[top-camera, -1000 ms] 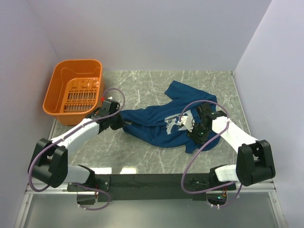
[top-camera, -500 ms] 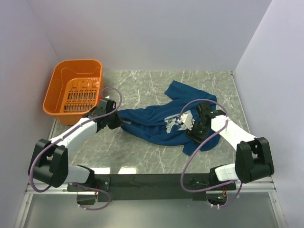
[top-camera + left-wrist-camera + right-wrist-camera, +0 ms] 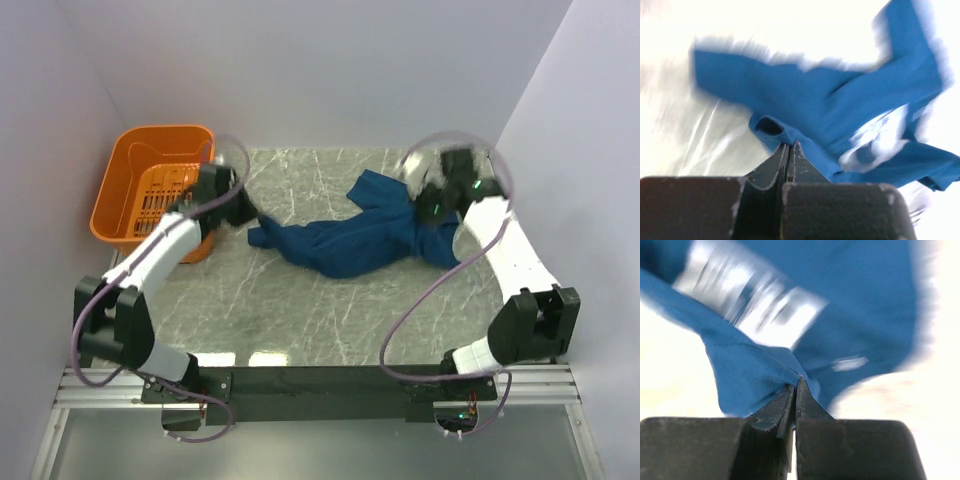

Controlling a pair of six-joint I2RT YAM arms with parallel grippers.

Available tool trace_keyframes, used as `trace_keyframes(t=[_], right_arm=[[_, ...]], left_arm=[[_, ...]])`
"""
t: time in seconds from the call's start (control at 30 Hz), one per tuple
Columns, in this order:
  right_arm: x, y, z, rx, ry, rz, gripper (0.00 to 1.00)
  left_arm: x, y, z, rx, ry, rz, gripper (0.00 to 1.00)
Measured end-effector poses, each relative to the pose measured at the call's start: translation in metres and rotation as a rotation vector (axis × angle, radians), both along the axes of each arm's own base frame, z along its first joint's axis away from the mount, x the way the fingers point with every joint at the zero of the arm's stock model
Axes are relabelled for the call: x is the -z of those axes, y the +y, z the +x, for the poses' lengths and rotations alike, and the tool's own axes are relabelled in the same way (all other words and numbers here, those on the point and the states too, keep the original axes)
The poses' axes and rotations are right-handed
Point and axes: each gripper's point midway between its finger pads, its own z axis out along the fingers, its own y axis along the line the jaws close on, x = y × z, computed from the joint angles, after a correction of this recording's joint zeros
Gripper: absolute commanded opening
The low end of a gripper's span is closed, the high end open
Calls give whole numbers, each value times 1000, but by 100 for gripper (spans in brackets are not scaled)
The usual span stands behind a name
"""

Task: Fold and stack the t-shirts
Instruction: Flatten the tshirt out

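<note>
progress: early, nothing is getting folded or stacked yet | dark navy-blue cotton t-shirt (image 3: 345, 245) is being lifted crumpled, stretching above the grey marble table (image 3: 300, 320) from its middle toward the right edge | left gripper (image 3: 790, 147) is pinching one shirt end, jaws fully closed on cloth | right gripper (image 3: 796, 385) is pinching the other end likewise | remaining: flattening, folding, stacking

Both wrist views blur the t-shirt (image 3: 840, 110) badly — its white print (image 3: 752, 302) is only a streaked patch, with no figure legible. From above the right gripper (image 3: 430, 195) is a smear, and the print lies hidden in the folds.
</note>
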Motion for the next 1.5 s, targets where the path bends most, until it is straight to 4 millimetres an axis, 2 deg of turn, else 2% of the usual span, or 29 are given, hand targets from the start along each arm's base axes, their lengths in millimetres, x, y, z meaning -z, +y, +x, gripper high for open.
trace_keyframes(t=[0.07, 0.13, 0.17, 0.2, 0.27, 0.3, 0.37, 0.43, 0.47, 0.5, 0.57, 0.63, 0.67, 0.77, 0.8, 0.9, 0.97, 1.0, 1.03, 1.07, 1.1, 1.17, 1.23, 1.33, 1.37, 1.4, 1.43, 1.5], right_arm=[[-65, -8, 52, 102, -167, 54, 0], [-128, -16, 94, 188, -314, 106, 0], [-164, -21, 115, 230, -404, 140, 0], [-200, -25, 130, 264, -486, 175, 0], [-267, -32, 146, 312, -633, 243, 0], [-295, -34, 146, 323, -700, 272, 0], [-339, -41, 136, 340, -806, 319, 0], [-367, -45, 113, 333, -874, 351, 0], [-376, -46, 99, 325, -893, 361, 0], [-383, -47, 87, 312, -911, 364, 0], [-385, -45, 55, 246, -922, 355, 0], [-374, -43, 30, 167, -916, 313, 0], [-359, -41, 18, 119, -890, 285, 0], [-273, -30, -20, -26, -704, 210, 0], [-239, -27, -34, -69, -621, 195, 0], [-134, -22, -72, -161, -365, 175, 0], [-64, -20, -103, -202, -173, 172, 0], [-33, -20, -118, -219, -75, 174, 0], [-7, -20, -133, -236, 3, 174, 0], [8, -19, -146, -250, 61, 176, 0], [22, -18, -161, -270, 119, 179, 0], [37, -15, -180, -306, 183, 181, 3], [43, -12, -187, -333, 207, 178, 17], [49, -10, -191, -349, 238, 171, 51], [49, -10, -189, -348, 241, 170, 53], [49, -10, -187, -344, 241, 170, 55], [48, -9, -185, -332, 240, 172, 59], [38, -9, -173, -295, 211, 172, 60]], left_arm=[[-42, -4, 37, -12, -85, -39, 0], [-101, -7, 82, -26, -218, -92, 0], [-138, -8, 105, -32, -295, -125, 0], [-166, -8, 120, -37, -359, -149, 0], [-233, -5, 141, -42, -498, -199, 0], [-268, -3, 146, -41, -571, -226, 0], [-322, 2, 143, -36, -689, -262, 0], [-370, 7, 128, -22, -803, -289, 0], [-387, 10, 116, -16, -843, -297, 0], [-395, 12, 104, -10, -859, -300, 0], [-402, 16, 76, 4, -884, -303, 0], [-388, 18, 54, 19, -864, -298, 0], [-376, 19, 42, 28, -842, -292, 0], [-317, 19, 14, 56, -738, -262, 0], [-291, 19, 7, 64, -687, -249, 0], [-197, 18, -17, 89, -479, -220, 0], [-123, 19, -41, 102, -299, -199, 0], [-97, 20, -52, 104, -230, -190, 0], [-63, 22, -69, 105, -132, -176, 0], [-42, 24, -82, 104, -70, -167, 0], [-19, 26, -98, 101, 6, -158, 0], [7, 30, -123, 94, 101, -148, 0], [19, 32, -138, 89, 148, -144, 0], [24, 35, -148, 83, 175, -137, 1], [25, 36, -148, 80, 177, -132, 1], [26, 38, -149, 73, 183, -122, 5], [29, 40, -150, 64, 191, -109, 24], [33, 46, -153, 58, 202, -73, 44]])
